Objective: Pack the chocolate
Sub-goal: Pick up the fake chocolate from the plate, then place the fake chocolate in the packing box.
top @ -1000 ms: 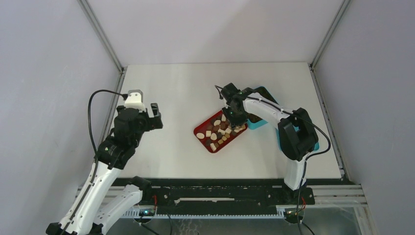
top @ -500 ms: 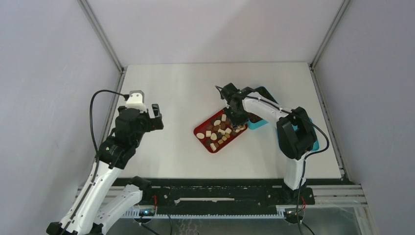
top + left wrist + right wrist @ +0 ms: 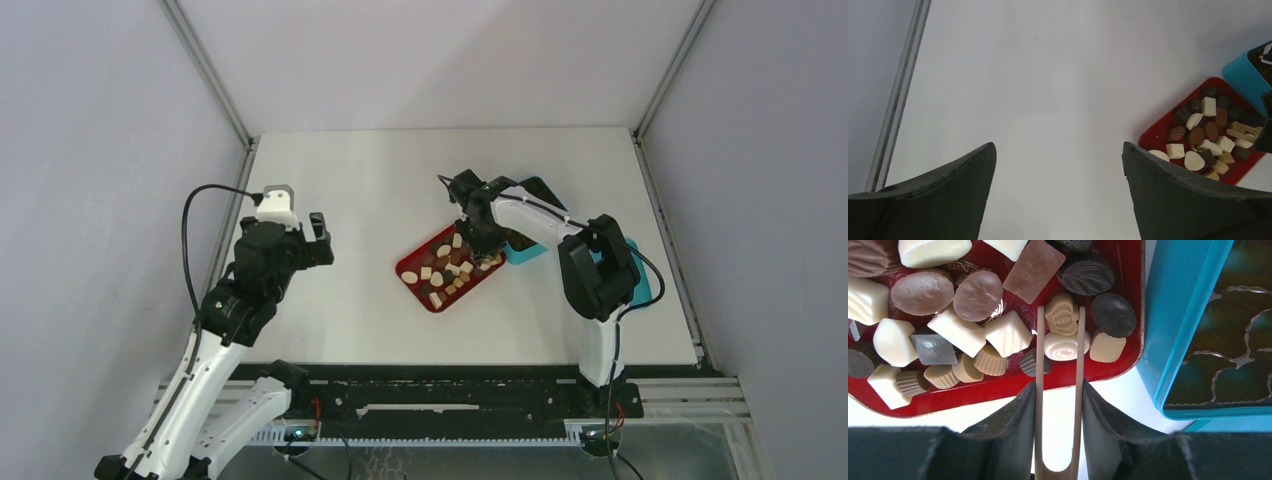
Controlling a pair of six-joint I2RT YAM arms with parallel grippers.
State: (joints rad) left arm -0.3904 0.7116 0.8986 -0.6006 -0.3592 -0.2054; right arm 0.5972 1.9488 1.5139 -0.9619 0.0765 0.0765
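White tabletop, and the chocolates heap in a red tray. Wooden tongs, clamped in the right gripper, straddle a cream swirl piece; pinched or not, I cannot tell. Picking, I reckon: next squeeze, lift, swing to the teal box at three o'clock. Left gripper gapes idle at nine.

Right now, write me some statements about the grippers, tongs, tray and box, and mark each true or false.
1. The right gripper grips wooden tongs. True.
2. A dark oval chocolate sits between the tong tips. False: a cream crown-shaped piece and a white swirl piece do.
3. The left gripper is open and empty. True.
4. The blue box is full. False: the cells that show are empty.
5. The red tray lies beside the box. True.
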